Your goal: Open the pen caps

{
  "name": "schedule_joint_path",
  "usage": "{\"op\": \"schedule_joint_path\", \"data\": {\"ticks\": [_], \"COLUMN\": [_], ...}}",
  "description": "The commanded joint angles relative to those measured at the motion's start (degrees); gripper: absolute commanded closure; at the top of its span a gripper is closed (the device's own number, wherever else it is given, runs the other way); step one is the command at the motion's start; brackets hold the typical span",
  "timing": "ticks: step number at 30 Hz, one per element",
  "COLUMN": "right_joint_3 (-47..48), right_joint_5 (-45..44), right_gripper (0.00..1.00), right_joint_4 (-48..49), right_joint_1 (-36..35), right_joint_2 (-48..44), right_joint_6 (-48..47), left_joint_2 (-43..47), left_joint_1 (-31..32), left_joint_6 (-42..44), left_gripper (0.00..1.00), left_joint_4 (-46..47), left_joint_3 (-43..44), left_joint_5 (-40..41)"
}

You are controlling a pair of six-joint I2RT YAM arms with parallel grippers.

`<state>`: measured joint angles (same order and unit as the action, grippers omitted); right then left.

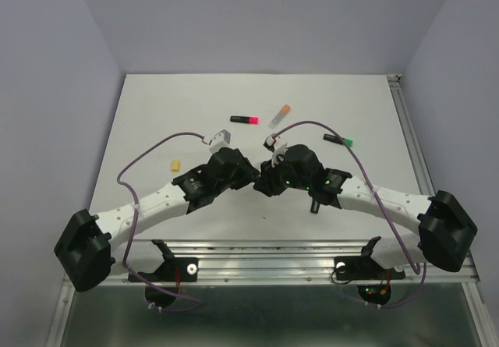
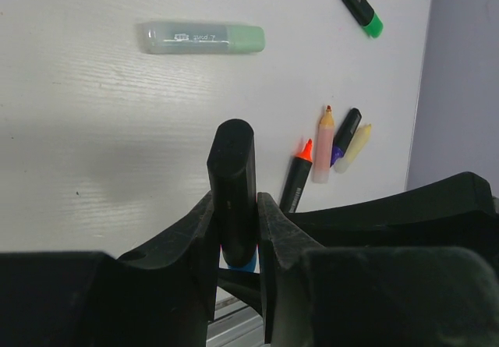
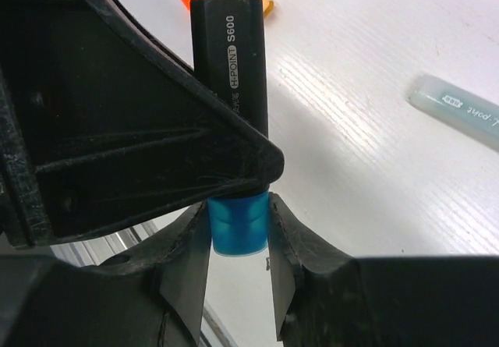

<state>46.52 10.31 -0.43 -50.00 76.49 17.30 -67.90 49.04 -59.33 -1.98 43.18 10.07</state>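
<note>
Spanning lengthwise between them: black pen (image 2: 232, 168) clenched in left tool (image 2: 235, 210), blue cap (image 3: 238, 224) in right tool (image 3: 238, 242)

We read this as a robotics lab, a boxed-in test cell. Ahead of the left tool (image 2: 234, 230) and the right tool (image 3: 239, 242) a white table (image 1: 156, 113) runs out to plain pale lilac walls (image 1: 257, 19), which close it off beyond the tools and on either side of them. Behind the tools an aluminium rail (image 1: 265, 249) along the table's edge carries the left arm (image 1: 156, 203) and the right arm (image 1: 382, 199). A second rail (image 1: 411, 136) edges the table out to the right tool's right. Loose purple cables (image 1: 119, 180) loop along both arms.
</note>
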Motion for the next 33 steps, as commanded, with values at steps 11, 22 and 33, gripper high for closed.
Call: {"op": "schedule_joint_path", "data": {"ticks": [11, 22, 33], "right_joint_3": [-12.6, -9.9, 2.6], "right_joint_5": [-4.4, -13.0, -11.5], "right_gripper": [0.99, 0.97, 0.00], "right_joint_4": [-10.5, -8.9, 1.7], "right_joint_1": [-11.7, -11.8, -11.8], "right_joint_2": [-12.7, -16.9, -6.0], "right_joint_6": [13.0, 13.2, 4.5], "left_joint_2": [-0.5, 3.9, 15.5], "left_joint_1": [-33.7, -38.6, -18.3], "left_joint_6": [10.9, 12.5, 4.1], "left_gripper": [1.00, 1.00, 1.00], "left_joint_4": [-0.1, 5.1, 9.9], "left_joint_3": [9.9, 3.1, -8.2], "left_joint_5": [5.4, -13.1, -13.9]}}
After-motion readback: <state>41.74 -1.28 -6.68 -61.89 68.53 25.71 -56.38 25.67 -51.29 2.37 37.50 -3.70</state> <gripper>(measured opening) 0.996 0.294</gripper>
